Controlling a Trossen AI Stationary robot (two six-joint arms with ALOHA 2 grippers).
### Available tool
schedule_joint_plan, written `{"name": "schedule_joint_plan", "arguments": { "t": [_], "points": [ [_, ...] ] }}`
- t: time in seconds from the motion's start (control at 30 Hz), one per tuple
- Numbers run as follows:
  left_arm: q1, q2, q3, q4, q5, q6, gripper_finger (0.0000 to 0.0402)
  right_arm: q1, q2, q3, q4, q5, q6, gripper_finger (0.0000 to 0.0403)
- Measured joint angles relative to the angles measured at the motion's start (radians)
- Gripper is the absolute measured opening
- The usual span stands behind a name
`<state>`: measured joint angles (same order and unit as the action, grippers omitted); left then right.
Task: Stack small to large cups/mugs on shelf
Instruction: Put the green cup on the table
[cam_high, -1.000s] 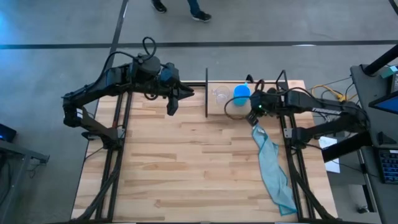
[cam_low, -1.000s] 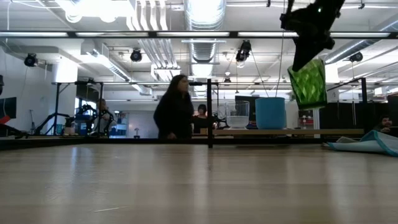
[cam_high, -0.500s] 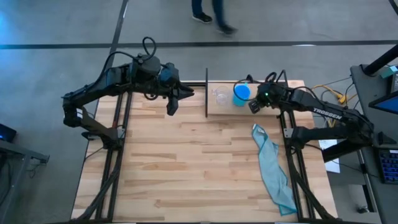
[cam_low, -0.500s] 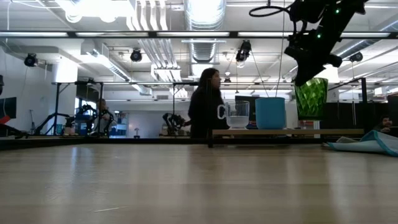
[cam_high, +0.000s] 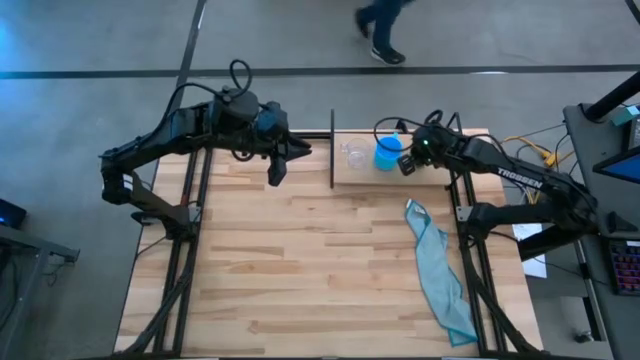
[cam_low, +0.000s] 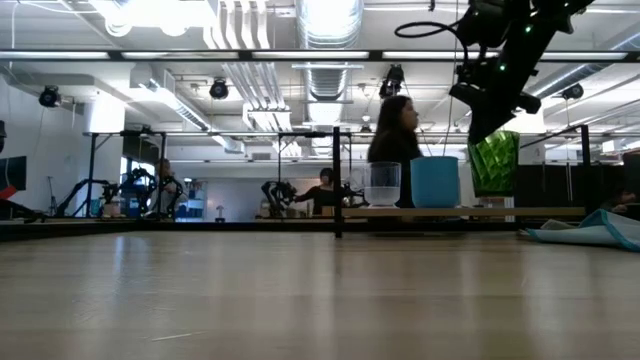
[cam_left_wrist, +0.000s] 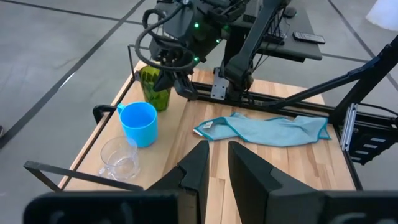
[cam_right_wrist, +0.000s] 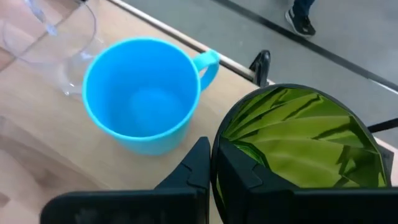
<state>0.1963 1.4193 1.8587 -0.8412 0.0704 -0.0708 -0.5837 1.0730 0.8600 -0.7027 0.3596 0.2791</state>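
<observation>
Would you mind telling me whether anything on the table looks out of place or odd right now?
Only the teal cloth, lying crumpled on the table away from the shelf. The clear cup and blue mug stand upright on the shelf, and the right gripper holds the green cup upright by its rim beside them.

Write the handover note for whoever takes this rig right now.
Right end effector: shut on the green cup, holding it at the shelf just beside the blue mug; whether it touches the board cannot be told.
Left end effector: open, waiting over the table left of the shelf.
Done: clear cup and blue mug stand in a row on the shelf.
Left: set the green cup down, release, withdraw.
</observation>
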Motion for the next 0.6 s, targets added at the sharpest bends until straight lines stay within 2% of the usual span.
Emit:
{"name": "schedule_joint_plan", "arguments": {
  "t": [0.6],
  "points": [
    [0.000,0.000,0.000,-0.015,0.000,0.004,0.0045,-0.081,0.096,0.003,0.010,-0.049,-0.010,0.0013]
  ]
}}
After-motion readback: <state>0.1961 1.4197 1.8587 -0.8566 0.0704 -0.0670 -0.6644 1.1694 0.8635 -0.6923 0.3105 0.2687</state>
